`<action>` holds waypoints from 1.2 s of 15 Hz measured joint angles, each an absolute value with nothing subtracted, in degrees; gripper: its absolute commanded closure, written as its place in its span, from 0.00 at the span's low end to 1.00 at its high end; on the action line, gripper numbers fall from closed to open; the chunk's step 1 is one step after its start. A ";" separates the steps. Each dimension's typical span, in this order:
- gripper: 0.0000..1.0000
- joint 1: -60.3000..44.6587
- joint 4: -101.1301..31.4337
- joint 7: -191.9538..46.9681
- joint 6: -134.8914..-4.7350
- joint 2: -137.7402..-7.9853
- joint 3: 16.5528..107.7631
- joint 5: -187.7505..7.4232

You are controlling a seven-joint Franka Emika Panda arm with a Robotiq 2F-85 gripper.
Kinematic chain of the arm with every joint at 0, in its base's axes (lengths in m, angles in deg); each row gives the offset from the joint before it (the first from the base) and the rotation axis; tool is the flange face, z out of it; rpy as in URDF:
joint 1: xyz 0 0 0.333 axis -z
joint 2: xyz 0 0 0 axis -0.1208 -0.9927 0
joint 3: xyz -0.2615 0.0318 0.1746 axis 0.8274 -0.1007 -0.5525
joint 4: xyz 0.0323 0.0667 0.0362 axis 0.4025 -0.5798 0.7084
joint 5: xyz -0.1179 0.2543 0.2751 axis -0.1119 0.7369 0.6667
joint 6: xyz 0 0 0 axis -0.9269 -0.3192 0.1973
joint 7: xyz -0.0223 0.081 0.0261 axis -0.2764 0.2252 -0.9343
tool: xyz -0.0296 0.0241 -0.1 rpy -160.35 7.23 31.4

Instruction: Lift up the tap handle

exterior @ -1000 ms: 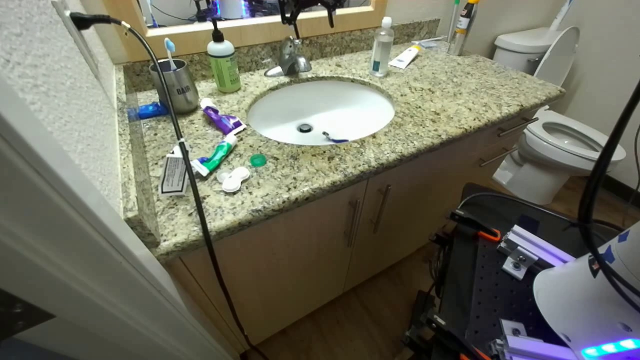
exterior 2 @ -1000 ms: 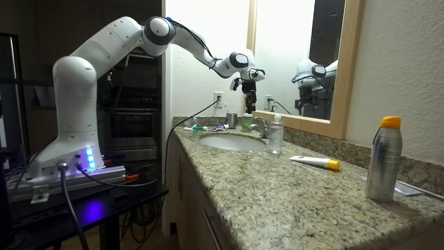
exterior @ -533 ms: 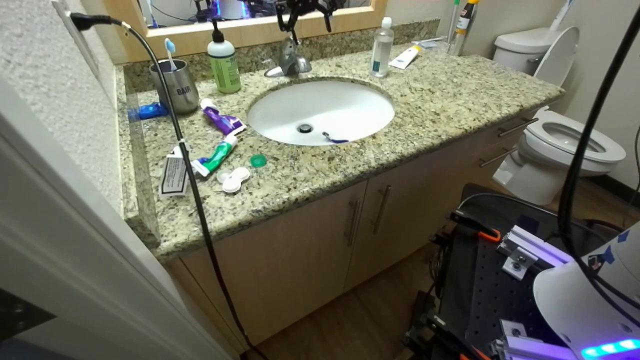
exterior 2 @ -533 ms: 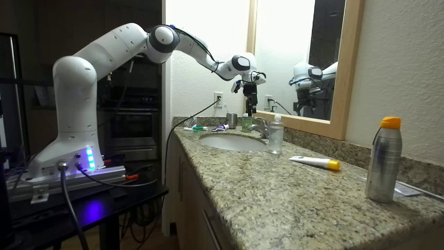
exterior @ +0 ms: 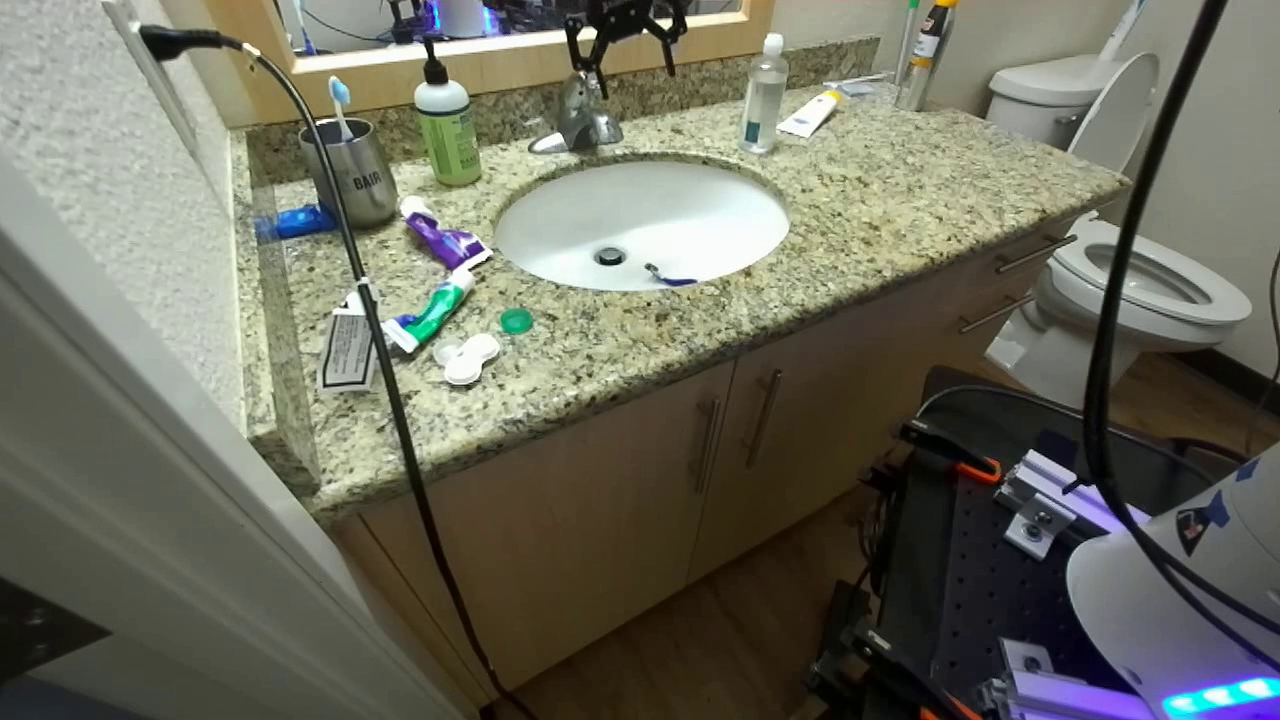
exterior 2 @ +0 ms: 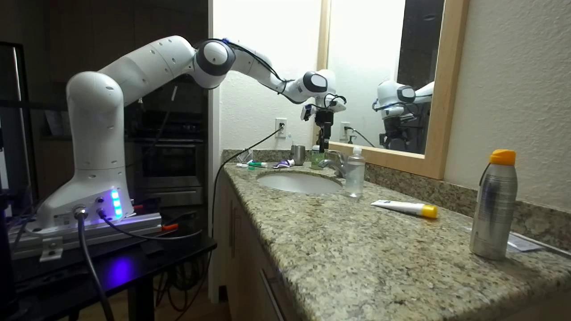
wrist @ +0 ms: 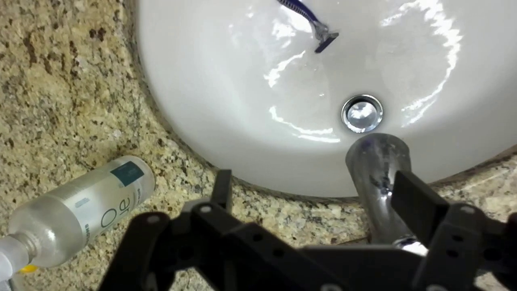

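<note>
The tap handle [exterior: 575,94] is the silvery top of the small chrome faucet behind the white oval basin [exterior: 720,215]. It also shows in an exterior view [exterior 2: 338,154], partly behind a clear bottle. My gripper [exterior: 637,82] hangs pointing down just above and beside the faucet; one finger overlaps the handle there, and I cannot tell whether they touch. In the wrist view my gripper [wrist: 313,182] is wide open with nothing between the fingers. The right finger is over the chrome spout [wrist: 375,165]. The handle is mostly hidden behind the gripper there.
A clear bottle [wrist: 89,206] stands beside the faucet. A green soap bottle [exterior: 452,140] and a metal cup [exterior: 362,185] stand on its other side. The mirror frame [exterior: 690,38] is close behind my gripper. A razor [wrist: 309,16] lies in the basin.
My gripper has moved down toward the faucet and slightly sideways, to the right in both exterior views. It stays open. The faucet and the counter items have not moved.
</note>
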State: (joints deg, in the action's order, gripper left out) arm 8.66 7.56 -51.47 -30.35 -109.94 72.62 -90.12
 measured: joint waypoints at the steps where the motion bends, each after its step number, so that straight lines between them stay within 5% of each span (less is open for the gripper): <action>1: 0.00 8.98 9.21 -51.01 -28.94 -110.75 72.26 -88.93; 11: 0.00 8.80 14.45 -46.00 -25.89 -112.54 69.86 -84.30; 18: 0.00 7.49 16.79 -37.00 -38.28 -118.25 69.42 -83.84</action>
